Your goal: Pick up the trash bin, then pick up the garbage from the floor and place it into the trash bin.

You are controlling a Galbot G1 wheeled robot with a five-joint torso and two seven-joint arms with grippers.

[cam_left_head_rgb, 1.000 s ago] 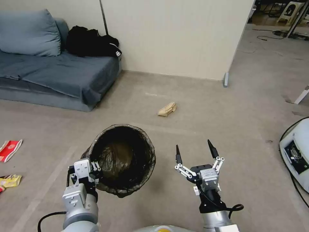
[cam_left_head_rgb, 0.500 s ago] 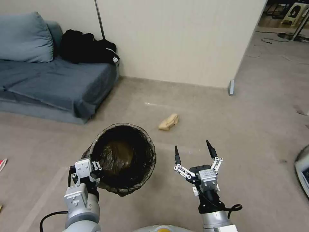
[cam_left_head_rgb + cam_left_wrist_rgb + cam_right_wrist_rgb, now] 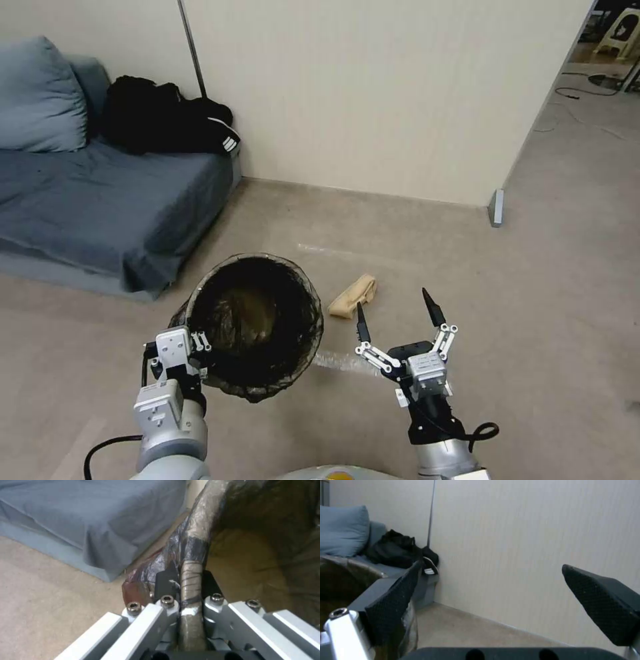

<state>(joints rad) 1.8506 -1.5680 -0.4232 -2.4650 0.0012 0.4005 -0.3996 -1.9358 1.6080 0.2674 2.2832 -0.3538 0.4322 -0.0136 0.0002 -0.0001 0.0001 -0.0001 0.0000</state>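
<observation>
Left gripper (image 3: 200, 357) pinches trash bin (image 3: 253, 327) rim; right gripper (image 3: 395, 310) spread, barely overlapping garbage (image 3: 353, 298).

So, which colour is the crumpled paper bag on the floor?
Tan; the paper bag shows best in the head view.

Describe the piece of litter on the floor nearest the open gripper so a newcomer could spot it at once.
Start from the beige partition wall and come down onto the carpet toward the robot. Between the bag-lined trash bin held by the left gripper and the open right gripper lies a crumpled tan paper bag, the one pale brown lump there.
</observation>
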